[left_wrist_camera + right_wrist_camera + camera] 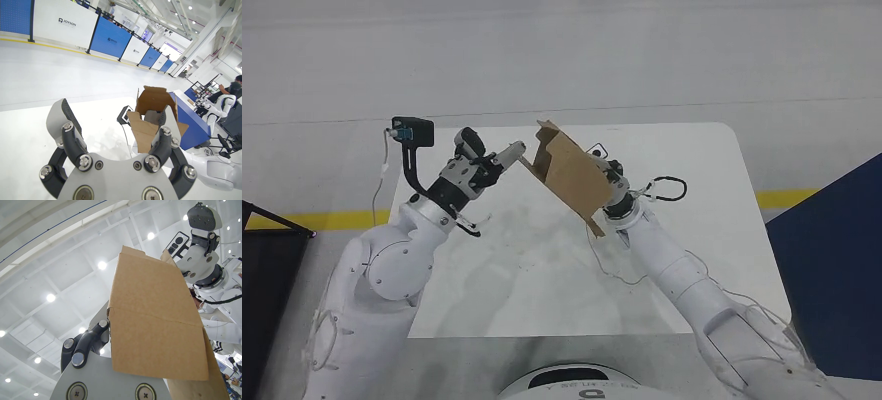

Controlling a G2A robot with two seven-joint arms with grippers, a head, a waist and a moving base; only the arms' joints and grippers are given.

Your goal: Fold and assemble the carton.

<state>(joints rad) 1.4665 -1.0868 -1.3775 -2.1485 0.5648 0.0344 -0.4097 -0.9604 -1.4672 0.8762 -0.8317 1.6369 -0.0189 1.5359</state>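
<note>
Brown cardboard carton (pixel 570 175) held in air above white table (pixel 712 200). Long axis diagonal, from far left to near right. Open end with ragged, loose flaps faces left gripper (pixel 116 109). Walls creased. Right gripper (pixel 608 186) clamps carton's side wall. Left gripper's fingers spread wide, one finger (pixel 167 121) at carton's open mouth.

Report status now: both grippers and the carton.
Left gripper open, near carton open end. Right gripper shut on carton, tilted over table. Nothing in the way.
</note>
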